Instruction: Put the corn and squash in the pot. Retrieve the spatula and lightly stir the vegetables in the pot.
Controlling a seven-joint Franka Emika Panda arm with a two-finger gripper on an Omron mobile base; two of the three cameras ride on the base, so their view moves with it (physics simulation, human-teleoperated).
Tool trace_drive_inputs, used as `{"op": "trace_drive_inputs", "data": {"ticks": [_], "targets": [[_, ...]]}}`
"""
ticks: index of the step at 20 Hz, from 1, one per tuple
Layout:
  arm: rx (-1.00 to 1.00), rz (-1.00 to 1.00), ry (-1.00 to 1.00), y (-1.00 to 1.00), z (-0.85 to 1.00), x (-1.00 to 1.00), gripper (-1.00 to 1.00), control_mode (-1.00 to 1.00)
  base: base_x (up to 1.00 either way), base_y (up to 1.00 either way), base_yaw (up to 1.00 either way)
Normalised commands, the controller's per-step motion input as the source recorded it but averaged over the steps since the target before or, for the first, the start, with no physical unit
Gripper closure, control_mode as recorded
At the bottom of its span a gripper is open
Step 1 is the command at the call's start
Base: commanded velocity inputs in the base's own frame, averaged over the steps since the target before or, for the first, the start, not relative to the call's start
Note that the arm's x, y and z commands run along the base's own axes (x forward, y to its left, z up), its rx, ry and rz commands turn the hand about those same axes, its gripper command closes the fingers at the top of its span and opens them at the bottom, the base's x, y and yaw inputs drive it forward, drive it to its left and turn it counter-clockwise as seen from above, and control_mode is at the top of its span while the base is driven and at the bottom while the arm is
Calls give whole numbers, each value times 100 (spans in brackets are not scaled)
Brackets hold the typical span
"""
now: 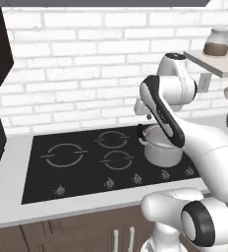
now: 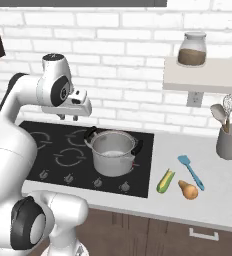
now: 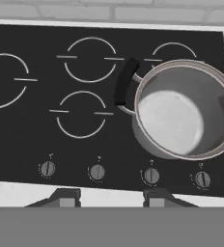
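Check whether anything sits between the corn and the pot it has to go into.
Nothing visible does. The corn lies on the counter right of the cooktop, squash and spatula on its far side; the pot is open and empty.

The gripper (image 2: 68, 117) is hanging above the front middle of the black cooktop (image 2: 48, 150), with open air lying beneath it down to the burner rings. To its right the pot (image 2: 113, 151) is standing on the cooktop's right side — its steel wall and black handles are blocking any low sideways pass. Right of the cooktop, the corn (image 2: 165, 181), the squash (image 2: 188, 190) and the spatula (image 2: 191, 171) are lying near one another on the counter (image 2: 208, 205), open from above. Farther right the utensil cup (image 2: 230, 143) is crowding the wall, and a shelf (image 2: 203, 75) is jutting out overhead — limiting room above that corner.
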Motion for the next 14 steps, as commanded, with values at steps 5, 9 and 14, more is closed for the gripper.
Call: {"op": "trace_drive_inputs", "data": {"ticks": [5,9,14], "targets": [[0,0,0,0,0,0,-100,100,-2,0,0],[0,0,0,0,0,0,-100,100,-11,-35,0],[0,0,0,0,0,0,-100,100,-1,-69,0]]}}
